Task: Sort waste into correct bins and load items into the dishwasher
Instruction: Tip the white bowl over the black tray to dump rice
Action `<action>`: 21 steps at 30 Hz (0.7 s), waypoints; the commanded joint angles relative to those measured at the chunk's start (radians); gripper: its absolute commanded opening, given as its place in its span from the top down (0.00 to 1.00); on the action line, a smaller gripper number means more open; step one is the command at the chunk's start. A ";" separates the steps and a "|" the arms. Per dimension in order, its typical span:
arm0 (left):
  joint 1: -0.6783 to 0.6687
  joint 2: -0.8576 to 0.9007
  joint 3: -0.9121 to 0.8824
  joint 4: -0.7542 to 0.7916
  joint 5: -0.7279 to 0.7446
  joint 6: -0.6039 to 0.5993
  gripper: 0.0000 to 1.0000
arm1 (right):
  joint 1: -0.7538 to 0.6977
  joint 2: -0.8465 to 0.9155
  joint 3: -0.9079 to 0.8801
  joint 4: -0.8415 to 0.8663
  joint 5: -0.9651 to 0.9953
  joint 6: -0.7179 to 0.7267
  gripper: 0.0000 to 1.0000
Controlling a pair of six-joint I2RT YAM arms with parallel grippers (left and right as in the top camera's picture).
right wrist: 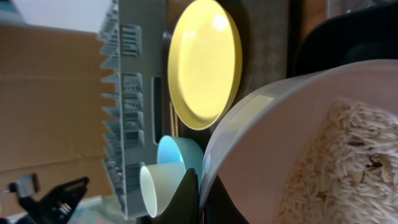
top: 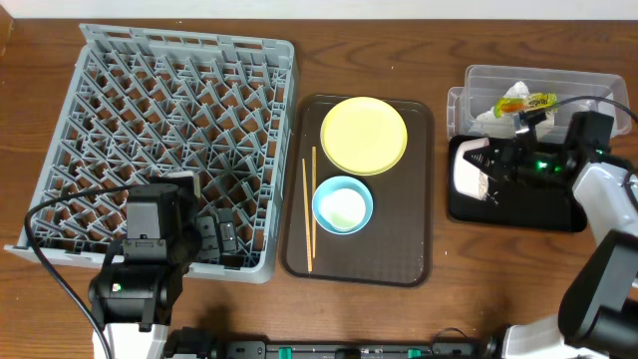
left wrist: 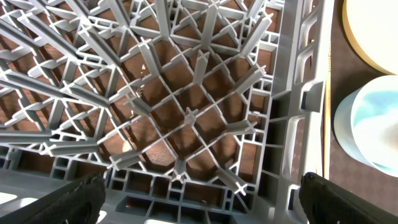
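Note:
My right gripper (top: 488, 170) is shut on the rim of the white bowl (top: 466, 172) and holds it tipped on its side over the black tray (top: 518, 214). In the right wrist view the white bowl (right wrist: 292, 124) holds rice scraps (right wrist: 348, 162), with my finger (right wrist: 196, 193) on its rim. The clear tub (top: 478, 80) holds the snack wrapper (top: 530, 102) and white tissue (top: 488, 118). The yellow plate (top: 364, 135), the light blue bowl (top: 321, 194) with the white cup (top: 345, 209) in it, and the chopsticks (top: 310, 209) lie on the brown tray. My left gripper (left wrist: 199, 193) is open and empty over the grey dish rack (top: 169, 130) at its front right corner.
The brown serving tray (top: 414, 239) lies between the rack and the bins. The rack (left wrist: 186, 118) holds nothing in view. The left arm base (top: 135, 289) stands at the front left, and cables run along the front edge.

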 commanded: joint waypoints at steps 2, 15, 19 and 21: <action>0.006 -0.001 0.019 -0.001 0.002 -0.009 0.00 | -0.073 0.096 0.017 0.045 -0.264 -0.019 0.99; 0.006 -0.001 0.019 -0.002 0.003 -0.009 0.00 | -0.296 0.225 0.017 0.111 -0.500 -0.025 0.99; 0.006 -0.001 0.019 -0.002 0.003 -0.009 0.00 | -0.376 0.225 0.017 0.111 -0.500 0.002 0.99; 0.006 -0.001 0.019 -0.002 0.003 -0.009 0.00 | -0.427 0.225 0.017 0.111 -0.500 0.018 0.99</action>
